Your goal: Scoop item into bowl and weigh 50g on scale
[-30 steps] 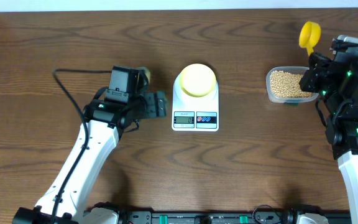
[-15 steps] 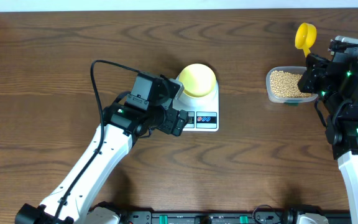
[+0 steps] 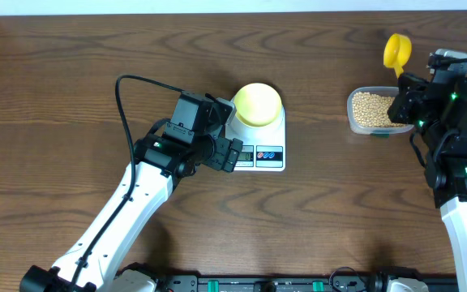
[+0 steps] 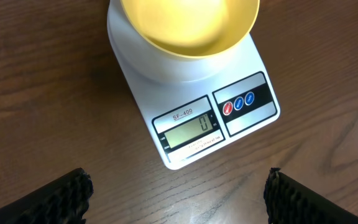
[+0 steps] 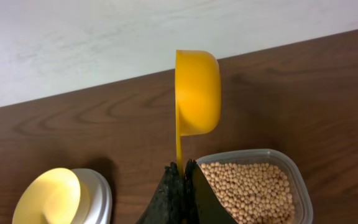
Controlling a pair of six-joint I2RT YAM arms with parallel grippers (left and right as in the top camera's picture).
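The pale yellow-green bowl [image 3: 257, 103] [image 4: 189, 25] stands empty on the white scale [image 3: 267, 155] [image 4: 241, 121], whose display reads 0. My left gripper [image 3: 228, 132] [image 4: 179, 196] hovers at the scale's front-left corner, open wide, with only bare wood between its fingers. At the right, the beans [image 3: 371, 108] [image 5: 250, 190] fill a clear tub [image 3: 353, 122] [image 5: 294, 180]. My right gripper [image 3: 402, 91] [image 5: 184, 171] is shut on the thin handle of a bright yellow scoop [image 3: 397, 49] [image 5: 197, 93]. The scoop's cup points to the table's far edge, beside the tub, and no beans show in it.
A black cable [image 3: 124, 101] loops up from the left arm. The table's far edge and a white wall [image 5: 104, 43] lie just past the scoop. Dark wood table [image 3: 71, 65] stretches left of the scale.
My left arm swung right from the table's left side to the scale's front-left corner, then settled a little. My right gripper and the scoop barely shifted.
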